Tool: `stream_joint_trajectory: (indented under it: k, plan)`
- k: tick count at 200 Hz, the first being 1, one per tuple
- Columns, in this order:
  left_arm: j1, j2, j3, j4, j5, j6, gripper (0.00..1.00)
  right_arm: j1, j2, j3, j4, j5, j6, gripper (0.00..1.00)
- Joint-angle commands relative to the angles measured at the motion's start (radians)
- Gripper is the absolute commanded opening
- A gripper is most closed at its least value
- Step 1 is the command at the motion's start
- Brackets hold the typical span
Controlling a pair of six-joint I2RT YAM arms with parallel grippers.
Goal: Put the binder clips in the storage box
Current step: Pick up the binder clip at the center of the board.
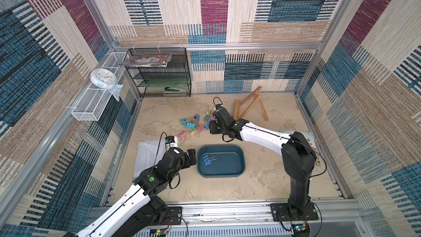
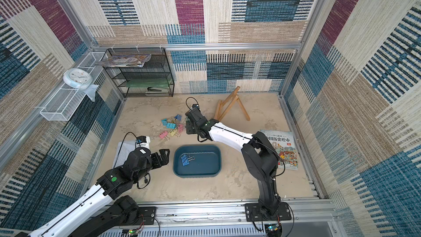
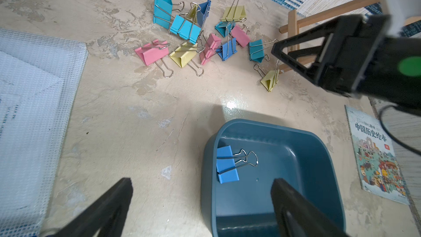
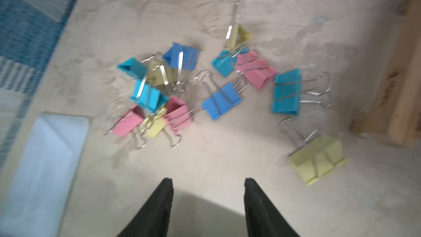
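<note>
So, pick phase: right pincer (image 4: 208,181) half-open, empty, over binder clips (image 4: 221,100) piled on counter (image 3: 136,121); left pincer (image 3: 202,180) wide, empty, beside storage box (image 3: 319,167) holding one blue clip (image 3: 226,164). Next: descend on outlying yellow clip (image 4: 316,158), close.

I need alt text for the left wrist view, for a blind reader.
One blue clip lies in the teal box, near a corner; the open left gripper hovers over the box's edge. Beyond, about a dozen pastel clips are scattered on the beige table, with the right gripper beside them.
</note>
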Motion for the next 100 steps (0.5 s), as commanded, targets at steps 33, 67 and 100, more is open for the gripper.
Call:
stream_joint_trajectory:
  k: [33,67,100]
  plan:
    - [0.001,-0.001,-0.029,0.013,0.016,-0.014,0.99,-0.036,0.161,0.169,-0.298,0.253,0.011,0.59]
    - [0.001,0.021,-0.016,0.019,0.016,-0.004,0.99,-0.045,0.211,0.235,-0.318,0.318,0.017,0.63]
    - [0.001,0.030,-0.012,0.023,0.019,0.000,0.99,-0.062,0.258,0.287,-0.332,0.317,0.000,0.59]
